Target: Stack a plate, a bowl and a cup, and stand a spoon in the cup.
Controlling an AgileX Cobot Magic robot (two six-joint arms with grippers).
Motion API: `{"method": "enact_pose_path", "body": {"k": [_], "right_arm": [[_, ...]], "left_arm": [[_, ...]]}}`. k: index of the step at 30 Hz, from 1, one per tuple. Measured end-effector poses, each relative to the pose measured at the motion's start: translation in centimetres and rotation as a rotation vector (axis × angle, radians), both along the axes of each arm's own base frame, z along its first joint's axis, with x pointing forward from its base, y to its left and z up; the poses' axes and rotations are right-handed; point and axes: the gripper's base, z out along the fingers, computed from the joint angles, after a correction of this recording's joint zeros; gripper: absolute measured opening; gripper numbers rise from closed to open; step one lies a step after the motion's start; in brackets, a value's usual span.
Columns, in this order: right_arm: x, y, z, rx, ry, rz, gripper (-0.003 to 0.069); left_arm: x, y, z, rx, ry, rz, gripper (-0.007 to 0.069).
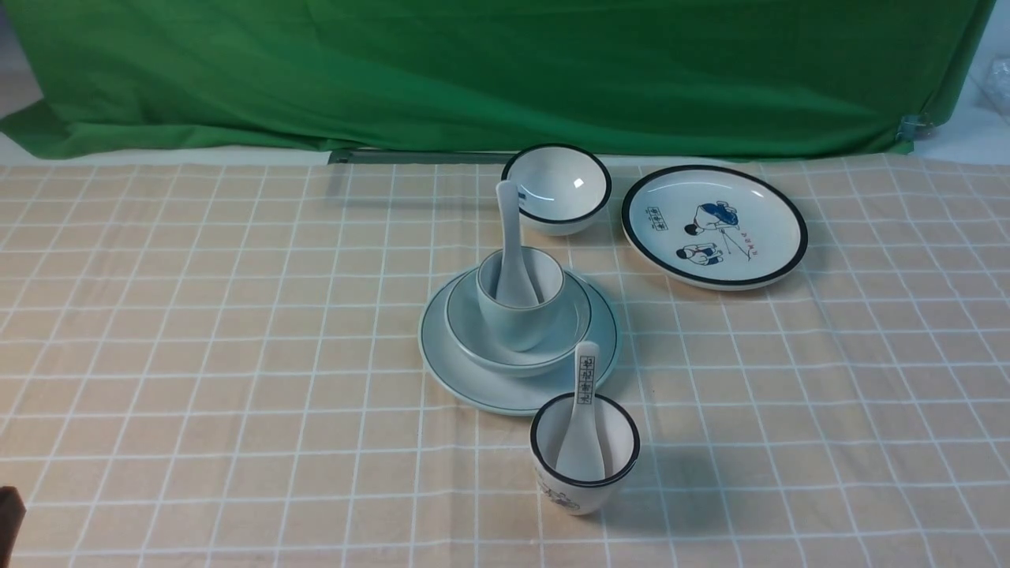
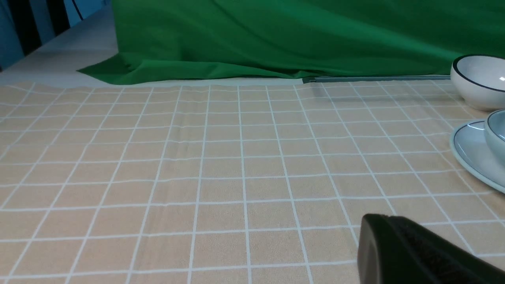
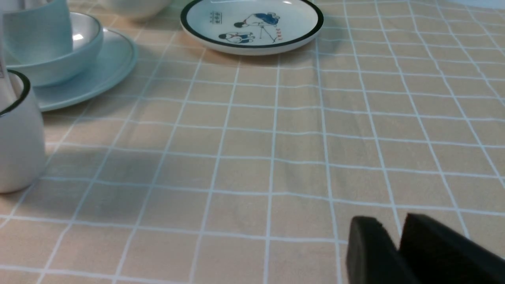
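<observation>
On the plate (image 1: 442, 371), bowl (image 1: 465, 335), cup (image 1: 517, 322), spoon (image 1: 513, 252) standing inside

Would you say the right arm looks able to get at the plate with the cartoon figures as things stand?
Probably yes: the right gripper holds nothing, and only bare cloth shows between it and the cartoon plate.

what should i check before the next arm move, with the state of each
- Bowl sits on the plain plate: ok
- Plain cup stands inside that bowl: ok
- Plain spoon stands in that cup: ok
- Left fingers empty: ok
- Right fingers empty: ok
- Base of the plain cup flat on the bowl's bottom: cannot tell, hidden inside
</observation>
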Motion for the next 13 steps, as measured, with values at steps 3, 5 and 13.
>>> {"method": "enact_pose_path", "body": {"k": [3, 5, 13], "right_arm": [[0.00, 0.00, 0.00, 0.000, 0.000, 0.000, 0.0171], [0.00, 0.00, 0.00, -0.001, 0.000, 0.000, 0.0177], [0.00, 0.00, 0.00, -0.001, 0.000, 0.000, 0.0190]], "left_arm": [[0.00, 0.00, 0.00, 0.003, 0.000, 0.000, 0.0001], [0.00, 0.00, 0.00, 0.003, 0.000, 0.000, 0.0001], [0.00, 0.00, 0.00, 0.005, 0.000, -0.001, 0.0001]]}}
